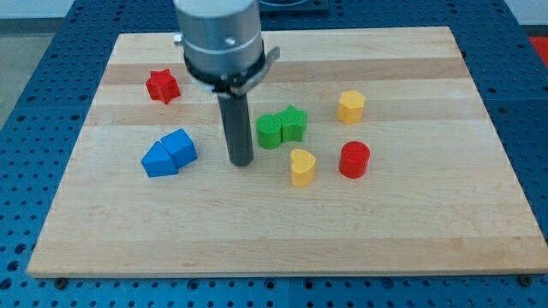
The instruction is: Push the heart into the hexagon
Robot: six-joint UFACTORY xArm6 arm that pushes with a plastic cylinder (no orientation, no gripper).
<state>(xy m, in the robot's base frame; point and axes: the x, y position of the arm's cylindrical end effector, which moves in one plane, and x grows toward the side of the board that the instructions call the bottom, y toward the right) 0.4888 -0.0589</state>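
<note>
Our tool is a bare rod, no jaws to open or shut; my tip (241, 161) sits left of the yellow heart (302, 167), apart. Yellow hexagon (350, 107) lies up-right, so we'd start lower-left. Red cylinder (354, 159) crowds the heart's right on the desk (411, 231).

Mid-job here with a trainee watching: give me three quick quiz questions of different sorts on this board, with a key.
1. True or false: my tip touches the yellow heart.
2. Which block lies nearest the yellow heart on the view's right? A) red cylinder B) red star C) blue blocks
3. Fill in: the yellow hexagon sits toward the view's ____ from the heart.

Key: 1 false, my tip stands apart on the heart's left, below-left of the green blocks; 2 A; 3 top right.
</note>
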